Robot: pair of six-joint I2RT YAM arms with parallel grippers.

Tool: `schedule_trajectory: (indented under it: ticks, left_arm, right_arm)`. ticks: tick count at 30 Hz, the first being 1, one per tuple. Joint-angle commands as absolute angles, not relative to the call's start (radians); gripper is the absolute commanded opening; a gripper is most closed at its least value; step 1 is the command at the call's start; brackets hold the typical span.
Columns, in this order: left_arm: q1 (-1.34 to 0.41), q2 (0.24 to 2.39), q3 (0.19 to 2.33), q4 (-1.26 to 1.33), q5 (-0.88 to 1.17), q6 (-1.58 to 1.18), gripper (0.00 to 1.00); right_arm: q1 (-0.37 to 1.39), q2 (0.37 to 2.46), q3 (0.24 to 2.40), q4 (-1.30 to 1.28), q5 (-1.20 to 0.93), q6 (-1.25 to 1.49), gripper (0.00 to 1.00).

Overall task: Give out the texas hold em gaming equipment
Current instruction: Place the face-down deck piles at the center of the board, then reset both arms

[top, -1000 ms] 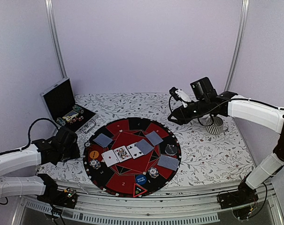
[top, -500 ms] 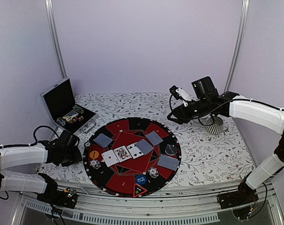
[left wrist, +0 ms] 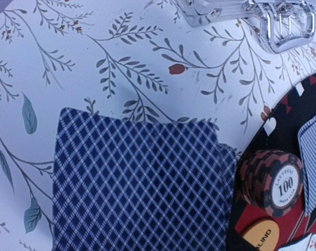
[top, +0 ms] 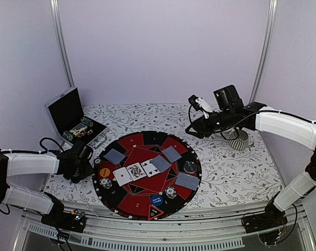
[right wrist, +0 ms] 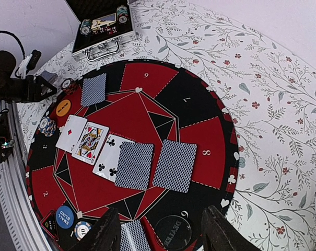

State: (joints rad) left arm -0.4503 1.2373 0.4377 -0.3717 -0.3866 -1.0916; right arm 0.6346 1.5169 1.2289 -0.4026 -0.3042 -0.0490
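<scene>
Right wrist view: the right jaws stand released. The two dark fingers (right wrist: 104, 230) are apart with nothing between them, hanging over the round red-and-black felt mat (right wrist: 131, 104).

The clock directions that follow are read on the mat as the top view shows it.
- **Centre:** three face-up white playing cards (top: 136, 170) lie in a row, with two face-down grey-blue-backed cards (top: 160, 163) just beside them toward 2 o'clock.
- **10 o'clock:** one more face-down card (top: 114, 156).
- **4 o'clock:** another face-down card (top: 187, 181).
- **3 o'clock:** a clear round dealer disc (top: 189, 167).
- **6 o'clock:** a blue disc button (top: 156, 200), with the small black-red triangle marker (top: 154, 212) at the rim beyond it.
- **9 o'clock:** an orange disc button (top: 104, 171).

The left jaws rest at the mat's 9 o'clock. Their own view shows no fingers, so I cannot tell whether they are released or clenched. Below that camera, a stack of blue-diamond-backed cards (left wrist: 142, 183) lies on the floral tabletop (left wrist: 69, 63), right against the mat's rim. A stack of dark round poker chips (left wrist: 270, 183) stands just inside the rim.

An open silver case (top: 77, 123) sits at 10 o'clock, off the mat. A ribbed grey cup (top: 237, 140) stands at 2 o'clock.
</scene>
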Motion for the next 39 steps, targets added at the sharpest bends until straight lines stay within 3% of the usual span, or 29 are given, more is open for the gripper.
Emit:
schedule_trajectory:
  ticks: [1, 4, 14, 17, 20, 22, 24, 34, 39]
  left_arm:
    - [-0.439, 1.208, 0.385, -0.482, -0.361, -1.206, 0.61]
    - [-0.439, 1.182, 0.377, -0.491, -0.349, -1.204, 0.68]
    - [-0.439, 1.172, 0.388, -0.497, -0.353, -1.206, 0.76]
    - [-0.439, 1.163, 0.398, -0.507, -0.348, -1.199, 0.87]
    - [-0.440, 1.130, 0.417, -0.557, -0.368, -1.203, 0.98]
    - [-0.440, 1.089, 0.427, -0.590, -0.392, -1.217, 0.98]
    - [-0.441, 1.028, 0.427, -0.596, -0.411, -1.217, 0.98]
    - [-0.441, 0.879, 0.624, -0.632, -0.600, -0.908, 0.98]
    - [-0.436, 0.887, 0.677, -0.384, -0.657, -0.545, 0.98]
  right_arm:
    - [0.636, 1.479, 1.216, -0.382, -0.330, -0.052, 0.55]
    - [0.637, 1.480, 1.216, -0.381, -0.340, -0.054, 0.55]
    - [0.637, 1.481, 1.216, -0.381, -0.355, -0.058, 0.55]
    - [0.637, 1.484, 1.217, -0.381, -0.349, -0.058, 0.56]
    - [0.635, 1.483, 1.216, -0.377, -0.340, -0.058, 0.64]
    - [0.636, 1.483, 1.216, -0.368, -0.336, -0.055, 0.75]
    - [0.635, 1.484, 1.195, -0.357, -0.327, -0.051, 1.00]
    - [0.530, 1.336, 1.088, -0.194, -0.185, 0.048, 0.99]
    - [0.367, 1.156, 0.927, -0.023, -0.120, 0.139, 0.99]
